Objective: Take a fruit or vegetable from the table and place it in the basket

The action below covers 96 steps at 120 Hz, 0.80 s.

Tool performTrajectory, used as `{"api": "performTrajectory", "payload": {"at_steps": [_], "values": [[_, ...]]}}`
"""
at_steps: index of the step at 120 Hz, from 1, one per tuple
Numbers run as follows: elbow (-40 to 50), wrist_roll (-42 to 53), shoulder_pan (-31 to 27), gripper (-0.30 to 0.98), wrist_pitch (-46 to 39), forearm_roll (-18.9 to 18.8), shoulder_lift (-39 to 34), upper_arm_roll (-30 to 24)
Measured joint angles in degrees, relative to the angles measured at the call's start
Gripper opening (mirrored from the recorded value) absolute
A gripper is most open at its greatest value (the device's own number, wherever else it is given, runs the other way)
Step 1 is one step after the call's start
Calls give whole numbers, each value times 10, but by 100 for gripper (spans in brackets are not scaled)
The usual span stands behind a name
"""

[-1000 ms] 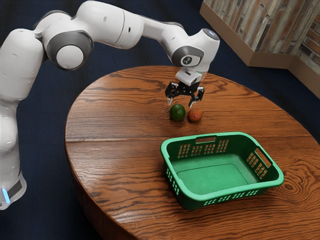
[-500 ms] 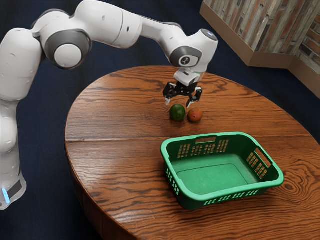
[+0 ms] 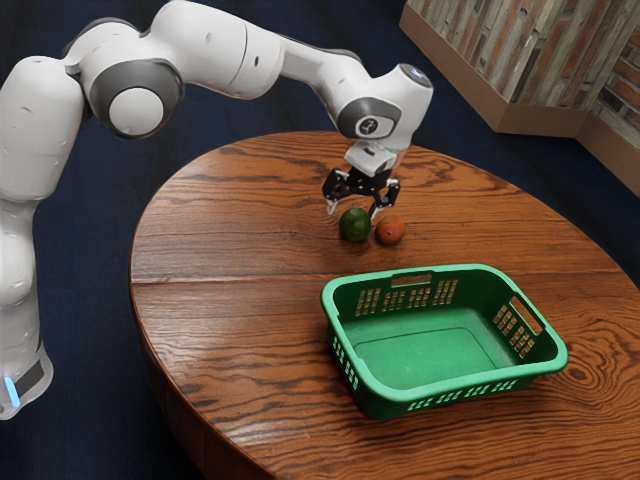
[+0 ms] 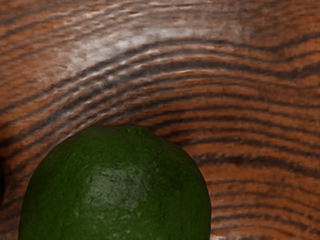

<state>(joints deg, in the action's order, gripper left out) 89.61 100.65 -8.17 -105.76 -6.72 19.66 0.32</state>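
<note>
Arm (image 3: 215, 45): arched over desk (image 3: 230, 300)
Pincer (image 3: 353, 211): open, pointing down
Position: just above green fruit (image 3: 355, 227), near orange fruit (image 3: 391, 231)

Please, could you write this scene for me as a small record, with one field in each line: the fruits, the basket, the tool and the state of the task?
green fruit: on the table, on the exterior view's left of the orange-red one
orange-red fruit: beside the green one
contact between fruits: cannot be told
basket: green, slotted walls, on the table, nearer the exterior camera than the fruits
tool: open, low over the green fruit, not gripping it
task state: neither fruit is in the basket
</note>
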Motion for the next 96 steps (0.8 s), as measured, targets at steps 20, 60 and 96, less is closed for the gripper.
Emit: {"api": "performTrajectory", "payload": {"at_steps": [20, 60, 96], "values": [[3, -1, 0, 69, 0, -1, 1, 0], [9, -4, 0, 69, -23, -2, 2, 1], [17, -7, 0, 68, -44, -2, 4, 1]]}}
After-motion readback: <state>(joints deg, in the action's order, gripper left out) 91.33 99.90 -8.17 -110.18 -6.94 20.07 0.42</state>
